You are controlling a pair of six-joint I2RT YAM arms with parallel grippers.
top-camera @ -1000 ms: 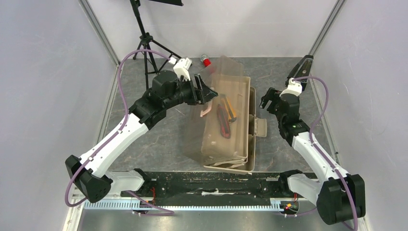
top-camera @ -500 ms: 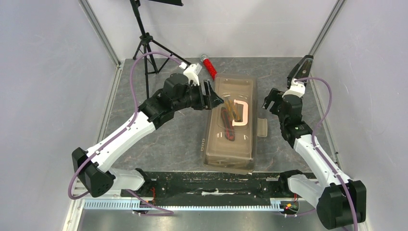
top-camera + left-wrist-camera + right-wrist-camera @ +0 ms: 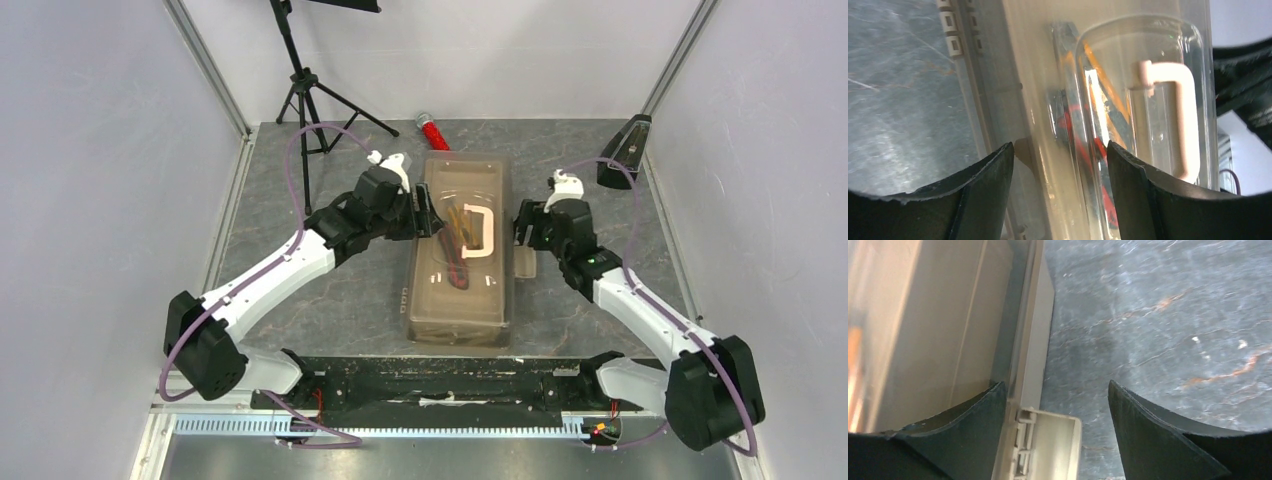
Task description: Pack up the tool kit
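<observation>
The tool kit, a translucent tan toolbox (image 3: 455, 300), lies in mid-table with its lid down and the cream handle (image 3: 487, 232) flat on top. Through the lid I see black-orange screwdrivers (image 3: 1103, 85) and a red utility knife (image 3: 1083, 150). My left gripper (image 3: 428, 212) is open over the lid's left edge (image 3: 1058, 170), holding nothing. My right gripper (image 3: 520, 228) is open at the box's right side, and the hanging latch (image 3: 1053, 445) lies between its fingers (image 3: 1057, 405), apart from both.
A red glittery cylinder (image 3: 433, 133) lies just behind the box. A black wedge-shaped metronome (image 3: 622, 152) stands at the back right by the wall. A black tripod (image 3: 305, 90) stands at the back left.
The lid swung down shut and the box settled slightly left. My left gripper followed it down to the lid's left edge. My right gripper moved in to the latch side.
</observation>
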